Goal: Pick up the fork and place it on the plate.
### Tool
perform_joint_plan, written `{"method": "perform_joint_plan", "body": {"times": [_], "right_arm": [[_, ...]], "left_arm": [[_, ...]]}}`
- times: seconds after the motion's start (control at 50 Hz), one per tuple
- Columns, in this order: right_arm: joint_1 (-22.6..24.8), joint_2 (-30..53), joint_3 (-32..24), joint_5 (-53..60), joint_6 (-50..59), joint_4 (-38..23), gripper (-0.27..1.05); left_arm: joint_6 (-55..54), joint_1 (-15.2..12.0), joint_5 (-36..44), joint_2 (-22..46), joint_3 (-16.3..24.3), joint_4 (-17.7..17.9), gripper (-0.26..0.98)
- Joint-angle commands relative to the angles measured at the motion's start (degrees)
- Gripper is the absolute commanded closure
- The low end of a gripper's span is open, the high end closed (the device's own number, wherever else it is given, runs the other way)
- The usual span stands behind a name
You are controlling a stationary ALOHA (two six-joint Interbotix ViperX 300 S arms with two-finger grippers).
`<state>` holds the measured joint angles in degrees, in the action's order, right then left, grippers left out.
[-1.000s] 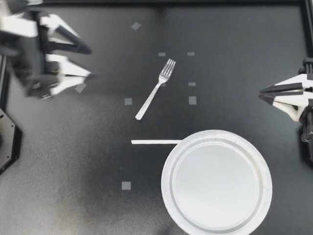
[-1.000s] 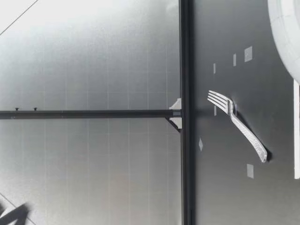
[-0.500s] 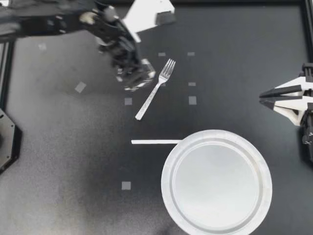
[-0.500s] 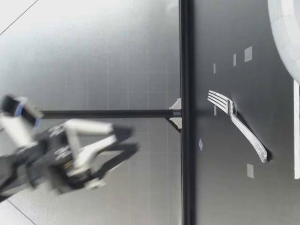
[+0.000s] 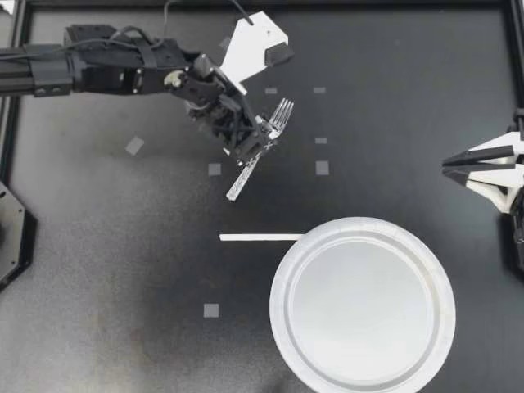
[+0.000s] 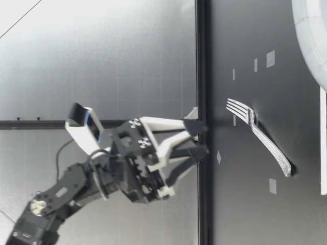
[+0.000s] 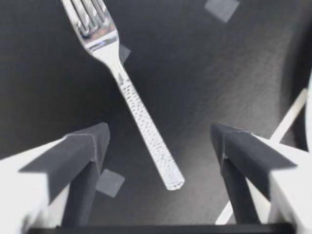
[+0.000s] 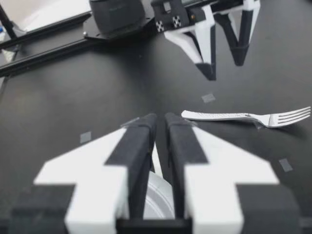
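1. Black matte table. A silver fork lies flat on it, left of centre and toward the far side. The tines point far-right and the handle end points near-left.
2. A white plate sits at the near right, apart from the fork. A thin white strip lies on the table between the two, its right end reaching the plate's rim.
3. My left gripper comes in from the far left and stands over the middle of the fork's handle, hiding that stretch in the top view.
4. In the left wrist view the left gripper has its jaws released and spread wide. The fork runs between the dark fingertips, and the handle touches neither.
5. In the low view the left gripper hangs above the table with its fingertips pointing down. There is a gap between them and the fork.
6. My right gripper is at the right edge, well apart from fork and plate. In the right wrist view the right gripper has its jaws clenched to a thin slit with nothing held. The fork lies ahead of it, with the left gripper above the fork.
7. Grey tape squares are stuck to the table around the fork.
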<state>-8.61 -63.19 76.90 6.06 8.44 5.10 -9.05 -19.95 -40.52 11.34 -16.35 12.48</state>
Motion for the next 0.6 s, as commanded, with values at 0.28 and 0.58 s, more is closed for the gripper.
{"method": "perform_joint_plan", "body": {"times": [0.28,0.58], "right_arm": [[-0.3,0.7,-0.7,0.4,0.1,0.1,0.48],[-0.3,0.6,-0.3,0.6,0.1,0.1,0.47]], "left_arm": [[1.1,-0.2,-4.2,3.7,3.6,0.0,0.01],[1.1,-0.2,-3.1,7.4,5.9,0.0,0.01]]}}
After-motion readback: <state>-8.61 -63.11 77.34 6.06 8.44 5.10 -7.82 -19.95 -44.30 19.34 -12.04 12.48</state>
